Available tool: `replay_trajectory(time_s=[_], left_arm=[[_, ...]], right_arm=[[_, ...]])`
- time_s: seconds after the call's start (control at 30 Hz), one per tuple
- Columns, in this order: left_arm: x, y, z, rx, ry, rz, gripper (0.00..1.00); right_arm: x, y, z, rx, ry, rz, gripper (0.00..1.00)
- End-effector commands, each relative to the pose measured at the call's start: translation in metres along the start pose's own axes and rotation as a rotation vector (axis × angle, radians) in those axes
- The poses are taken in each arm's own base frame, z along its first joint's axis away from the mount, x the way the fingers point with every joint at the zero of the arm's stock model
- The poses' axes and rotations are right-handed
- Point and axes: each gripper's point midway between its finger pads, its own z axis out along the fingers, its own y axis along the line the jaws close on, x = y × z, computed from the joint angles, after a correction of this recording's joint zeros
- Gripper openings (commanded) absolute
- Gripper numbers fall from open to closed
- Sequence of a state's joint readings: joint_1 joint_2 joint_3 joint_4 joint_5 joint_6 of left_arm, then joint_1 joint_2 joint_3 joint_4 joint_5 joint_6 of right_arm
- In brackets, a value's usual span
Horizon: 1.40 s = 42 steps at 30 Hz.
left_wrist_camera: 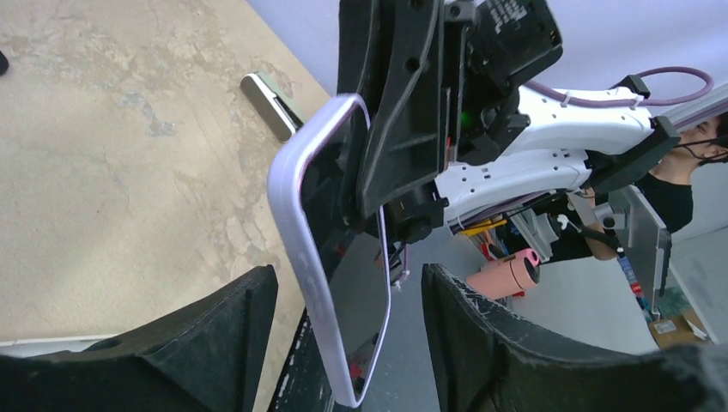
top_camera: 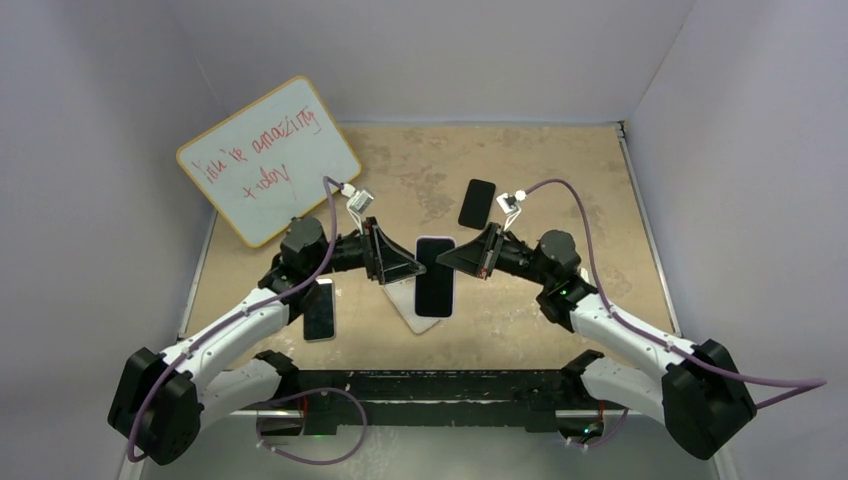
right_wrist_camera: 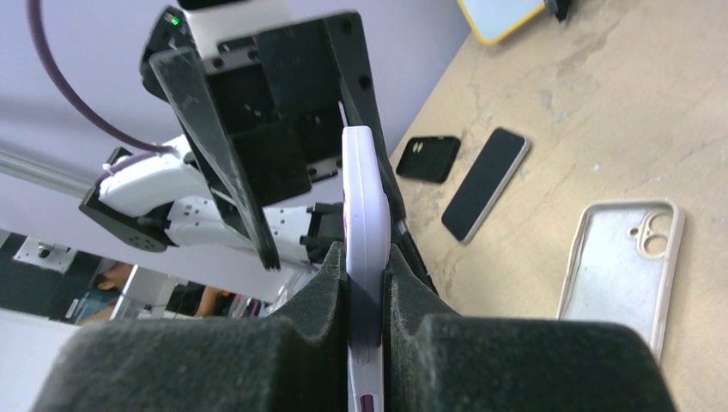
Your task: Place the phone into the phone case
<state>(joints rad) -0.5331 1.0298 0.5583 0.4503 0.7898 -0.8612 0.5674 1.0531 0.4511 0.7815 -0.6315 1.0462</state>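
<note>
R gripper (right_wrist_camera: pixel 367 283) clenched on phone (right_wrist_camera: pixel 365 189) edge, held off table (right_wrist_camera: pixel 549 112), L gripper (left_wrist_camera: pixel 348 273) released, straddling opp. edge w/o contact, empty case (right_wrist_camera: pixel 614 275) beneath jaws: prob. alignment step, next needs phone lowered square into case.

Phone (top_camera: pixel 434 277) glossy and smooth — table (top_camera: pixel 560 335) matt, mottled.
</note>
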Motion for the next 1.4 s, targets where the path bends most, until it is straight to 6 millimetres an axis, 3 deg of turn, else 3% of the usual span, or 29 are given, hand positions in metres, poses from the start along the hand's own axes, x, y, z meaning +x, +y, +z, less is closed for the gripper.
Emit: replay_trajectory(time_s=[0.0, 0.23, 0.53, 0.63, 0.8, 0.87, 0.97, 1.03, 1.17, 1.37], left_arm=[[0.006, -0.008, -0.004, 0.039, 0.021, 0.040, 0.65], [0.023, -0.009, 0.001, 0.136, 0.085, -0.060, 0.62], [0.022, -0.011, 0.006, 0.186, 0.057, -0.114, 0.57], [0.022, -0.013, 0.008, 0.201, 0.056, -0.118, 0.47], [0.021, -0.013, 0.009, 0.198, 0.042, -0.106, 0.13], [0.021, -0.013, 0.007, 0.197, 0.037, -0.088, 0.02], [0.022, -0.014, 0.006, 0.196, 0.041, -0.064, 0.00], [0.022, -0.015, 0.005, 0.193, 0.048, -0.043, 0.00], [0.023, -0.015, 0.005, 0.170, 0.081, -0.010, 0.00], [0.024, -0.015, 0.004, 0.162, 0.106, -0.004, 0.00]], right_arm=[[-0.047, 0.053, 0.004, -0.099, -0.144, -0.128, 0.00], [-0.054, 0.060, 0.006, -0.121, -0.163, -0.128, 0.00], [-0.052, 0.057, 0.005, -0.119, -0.164, -0.119, 0.00], [-0.051, 0.055, 0.005, -0.114, -0.161, -0.112, 0.00], [-0.048, 0.053, 0.005, -0.109, -0.147, -0.103, 0.00], [-0.043, 0.049, 0.004, -0.088, -0.126, -0.085, 0.12], [-0.044, 0.047, 0.000, -0.046, -0.127, -0.103, 0.41], [-0.044, 0.050, -0.004, -0.033, -0.129, -0.114, 0.51], [-0.051, 0.056, -0.008, 0.005, -0.145, -0.146, 0.54], [-0.057, 0.059, -0.007, 0.030, -0.138, -0.183, 0.43]])
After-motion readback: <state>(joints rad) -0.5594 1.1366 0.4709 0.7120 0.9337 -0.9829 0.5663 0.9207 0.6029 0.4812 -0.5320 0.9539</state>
